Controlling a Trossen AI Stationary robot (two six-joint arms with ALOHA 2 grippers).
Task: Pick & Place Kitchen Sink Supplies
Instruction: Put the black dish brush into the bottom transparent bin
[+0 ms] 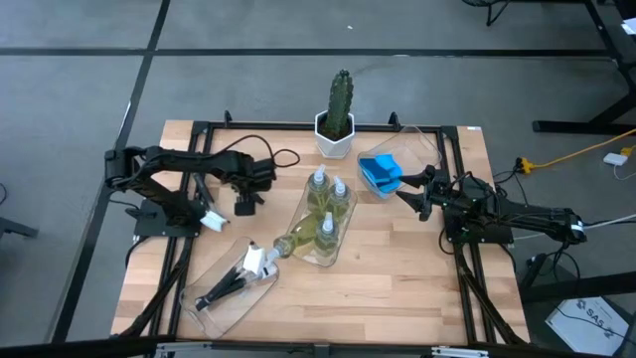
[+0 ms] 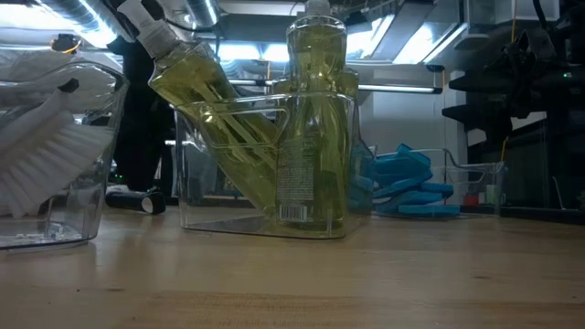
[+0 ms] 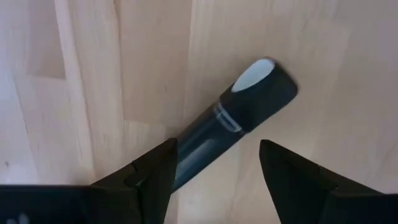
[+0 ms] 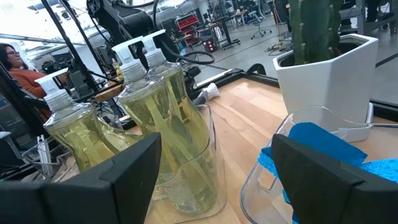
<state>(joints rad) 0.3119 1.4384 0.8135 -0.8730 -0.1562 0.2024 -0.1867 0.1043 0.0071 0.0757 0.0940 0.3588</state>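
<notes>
A slim black-handled brush (image 3: 249,99) lies flat on the wooden table, with its white head (image 1: 212,220) toward the left edge. My left gripper (image 3: 217,146) (image 1: 244,202) is open above it, pointing down, a finger on each side of the handle near its free end. Several bottles of yellow-green liquid (image 1: 326,204) (image 2: 315,119) stand in a clear tray; one bottle (image 1: 296,242) leans over the tray's near end. Blue sponges (image 1: 379,171) (image 4: 323,149) lie stacked in another clear tray. My right gripper (image 4: 216,143) (image 1: 412,196) is open, level, just right of the sponges. My left gripper straddles the brush handle (image 3: 199,146) from above, its fingers lying across the handle. The handle runs close along the inner edge of one finger (image 3: 158,171). I cannot tell whether it touches. The brush lies on the table.
A clear tray (image 1: 224,298) at the near left holds more brushes (image 1: 243,270) (image 2: 37,155). A cactus in a white pot (image 1: 341,99) (image 4: 317,31) stands at the far edge. Bare wood lies at the near right. A person (image 4: 18,62) sits beyond the table.
</notes>
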